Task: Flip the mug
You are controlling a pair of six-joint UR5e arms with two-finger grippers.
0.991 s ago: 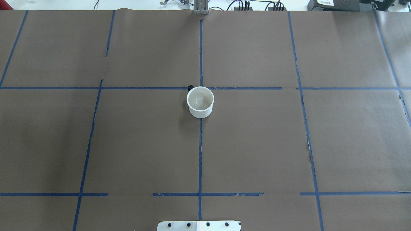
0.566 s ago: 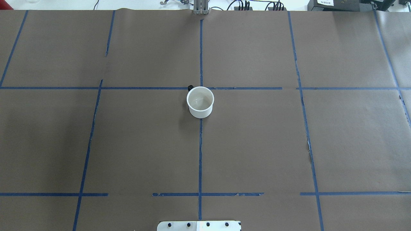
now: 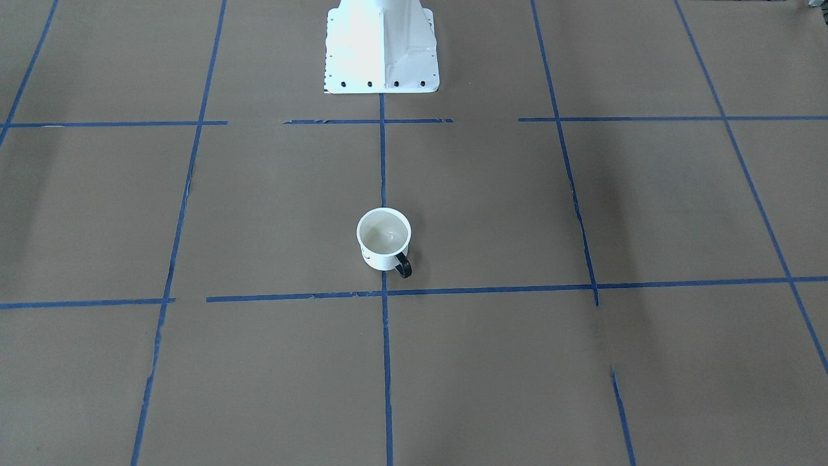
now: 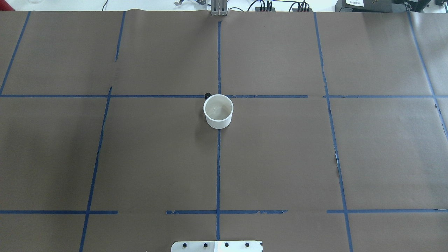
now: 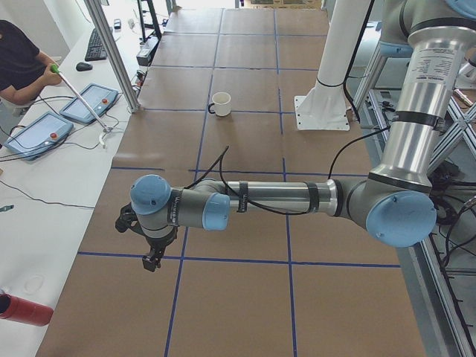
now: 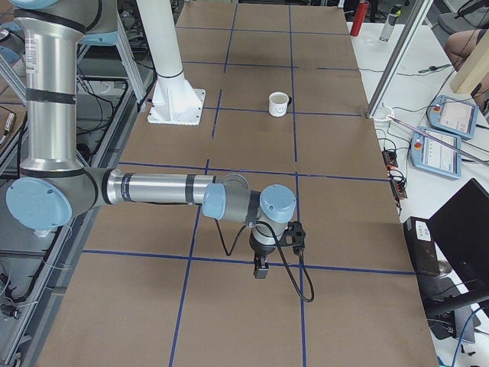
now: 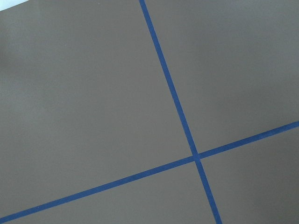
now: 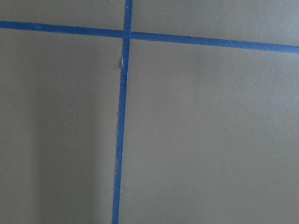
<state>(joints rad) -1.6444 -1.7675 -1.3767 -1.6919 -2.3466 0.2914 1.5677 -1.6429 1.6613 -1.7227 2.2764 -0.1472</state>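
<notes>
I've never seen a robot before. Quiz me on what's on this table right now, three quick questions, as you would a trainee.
1. True or false: the mug stands upright with its open mouth facing up.
2. The mug's handle is: A) white, B) black, C) red.
3. Which is touching the mug, the left claw or the right claw?

Key: 1 true; 2 B; 3 neither. Both hang over bare table far from the mug.
</notes>
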